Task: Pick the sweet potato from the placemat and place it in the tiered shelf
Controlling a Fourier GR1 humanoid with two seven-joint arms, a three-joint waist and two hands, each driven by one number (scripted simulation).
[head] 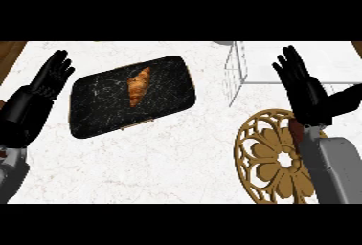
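**Before the pick: sweet potato on the trivet, both hands open**

Centrally on the dark, marbled placemat point(132, 97) lies a croissant, 1 elongated orange-brown pastry set lengthwise, its narrower end toward the far edge of the mat. Nothing touches it. It is likely stiff and moderately heavy for its size, with a dry, slightly rough skin that should not slip; its tapered ends offer poor purchase, so the thickest middle section, taken across the short axis, appears the best place to hold. It could be crushed by a firm grip.

The left hand point(51, 74) stands just beside the placemat's left edge, fingers straight and spread, holding nothing. The right hand point(300, 81) is raised at the right, fingers likewise straight and apart, empty, near the tiered shelf point(239, 67).

The shelf, a white wire frame with a pale tray, sits at the far right of the marble counter point(176, 153); no contents are visible in the part shown. An ornate golden trivet point(272, 158) lies near the right forearm and carries the sweet potato, partly hidden behind the forearm.
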